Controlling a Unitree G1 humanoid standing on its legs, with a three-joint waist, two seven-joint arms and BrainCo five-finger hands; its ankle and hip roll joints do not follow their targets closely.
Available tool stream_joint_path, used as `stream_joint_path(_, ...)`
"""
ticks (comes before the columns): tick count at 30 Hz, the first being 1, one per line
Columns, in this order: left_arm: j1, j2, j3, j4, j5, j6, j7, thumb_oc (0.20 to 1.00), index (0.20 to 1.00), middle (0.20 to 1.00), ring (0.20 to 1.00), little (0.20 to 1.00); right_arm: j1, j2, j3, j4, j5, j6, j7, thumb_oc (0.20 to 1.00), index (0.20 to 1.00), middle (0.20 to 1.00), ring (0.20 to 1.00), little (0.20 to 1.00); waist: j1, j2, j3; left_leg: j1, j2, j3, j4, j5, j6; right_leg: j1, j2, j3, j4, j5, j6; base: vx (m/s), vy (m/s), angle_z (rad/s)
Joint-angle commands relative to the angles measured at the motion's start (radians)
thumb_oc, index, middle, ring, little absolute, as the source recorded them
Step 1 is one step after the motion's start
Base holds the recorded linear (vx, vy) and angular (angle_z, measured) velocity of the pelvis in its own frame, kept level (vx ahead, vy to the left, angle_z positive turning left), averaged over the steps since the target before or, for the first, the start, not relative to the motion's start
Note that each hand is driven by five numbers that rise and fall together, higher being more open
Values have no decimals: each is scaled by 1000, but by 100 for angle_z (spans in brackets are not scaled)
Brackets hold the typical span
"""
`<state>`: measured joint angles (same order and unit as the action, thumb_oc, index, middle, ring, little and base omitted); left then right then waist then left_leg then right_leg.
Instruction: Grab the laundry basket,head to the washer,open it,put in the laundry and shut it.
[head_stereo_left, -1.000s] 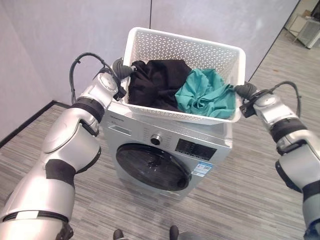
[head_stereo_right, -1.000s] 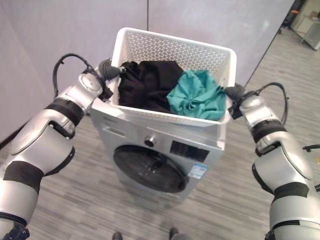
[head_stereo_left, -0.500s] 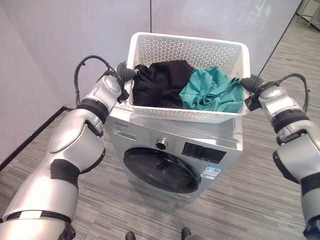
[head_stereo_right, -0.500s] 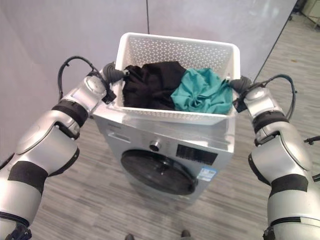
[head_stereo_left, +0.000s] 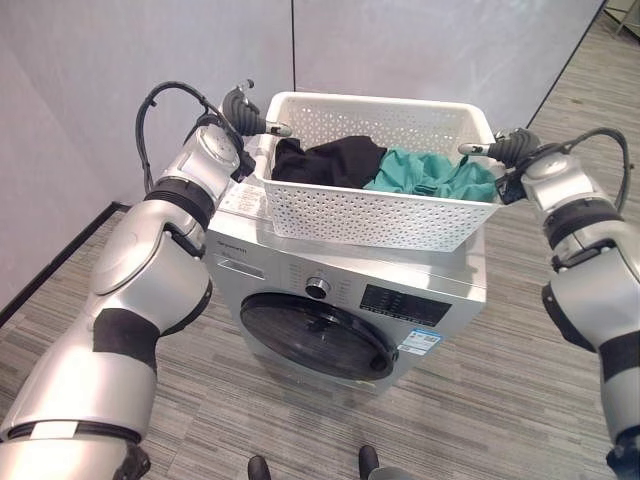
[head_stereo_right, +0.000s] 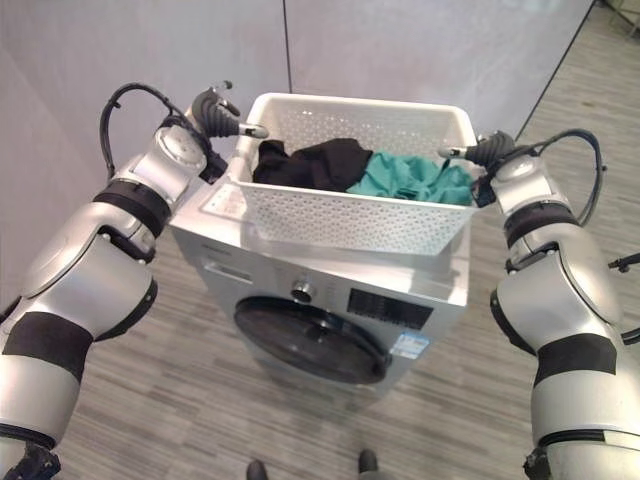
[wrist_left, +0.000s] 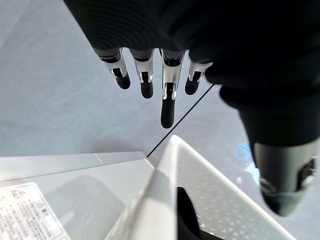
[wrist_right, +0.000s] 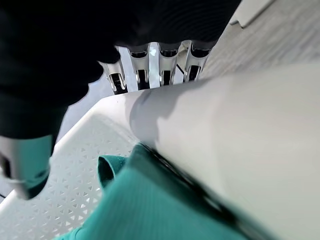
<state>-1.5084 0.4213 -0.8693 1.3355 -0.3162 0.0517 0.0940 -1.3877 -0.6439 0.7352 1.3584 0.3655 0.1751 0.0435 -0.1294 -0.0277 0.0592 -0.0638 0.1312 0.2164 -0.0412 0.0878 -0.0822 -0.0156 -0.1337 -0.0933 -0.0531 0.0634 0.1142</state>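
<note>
Set flat on the top of the silver-grey washer (head_stereo_left: 340, 300): a white laundry basket (head_stereo_left: 370, 215), hard plastic, rectangular, walls flaring slightly upward and pierced all over with small triangular holes under a smooth rolled rim. Lies with its long axis across the machine from left to right, open mouth straight up, one long wall facing the camera and set back a little from the front edge. Holds two crumpled pieces of soft cloth: a black garment (head_stereo_left: 335, 160) heaped in the left half and a teal garment (head_stereo_left: 430, 175) bunched in the right half, the two touching in the middle. Below, on the front of the machine, shows a round dark glass door (head_stereo_left: 315, 340), shut, with a small metal knob (head_stereo_left: 318, 288) and a dark glossy display panel (head_stereo_left: 400, 303) above it and a small blue label (head_stereo_left: 420, 343) beside the door. Stands on a grey wood-grain floor (head_stereo_left: 480, 400) against a plain pale wall (head_stereo_left: 150, 50). At the basket's left short end hovers the left hand (head_stereo_left: 240, 108), its fingers (wrist_left: 168, 100) straight, wide open and clear of the rim, thumb reaching out over the basket's inside, nothing held. At the right short end sits the right hand (head_stereo_left: 505, 148), close against the rim with the thumb over the inside above the teal cloth; loose, not clamped on the rim. On the washer top beside the basket's left corner, seen in the left wrist view, a flat printed warning sticker (wrist_left: 30, 212).
</note>
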Motion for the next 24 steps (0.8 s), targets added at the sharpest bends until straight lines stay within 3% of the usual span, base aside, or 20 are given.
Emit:
stream_joint_path(1,-184,61,28,71,-38,-76,49,1000,1000,1000,1000,1000,-154,-42,31,97,45,-57,-45,1000,1000,1000,1000,1000,26,30,21,73,61,-1,45,-52,-43,-30,0,-41,52,-49,28,32,-3,1)
stream_joint_path(10,-126,136,137,-31,-89,-158,132,1000,1000,1000,1000,1000,-136,-147,-25,75,97,-109,-81,1000,1000,1000,1000,1000,30,26,4,112,57,0,23,-63,-44,10,-1,-51,35,-55,35,15,0,1)
stream_joint_path(15,-102,184,159,-35,-94,-170,136,1000,1000,1000,1000,1000,-115,-204,-53,75,124,-124,-83,1000,1000,1000,1000,1000,32,28,-7,129,54,1,13,-66,-45,24,-4,-57,31,-56,39,24,9,8)
stream_joint_path(24,23,365,228,-71,-100,-190,132,1000,1000,1000,1000,1000,-7,-384,-132,42,159,-156,-76,1000,1000,1000,1000,1000,47,31,-23,141,47,-4,5,-70,-42,42,-13,-70,23,-55,46,0,0,0)
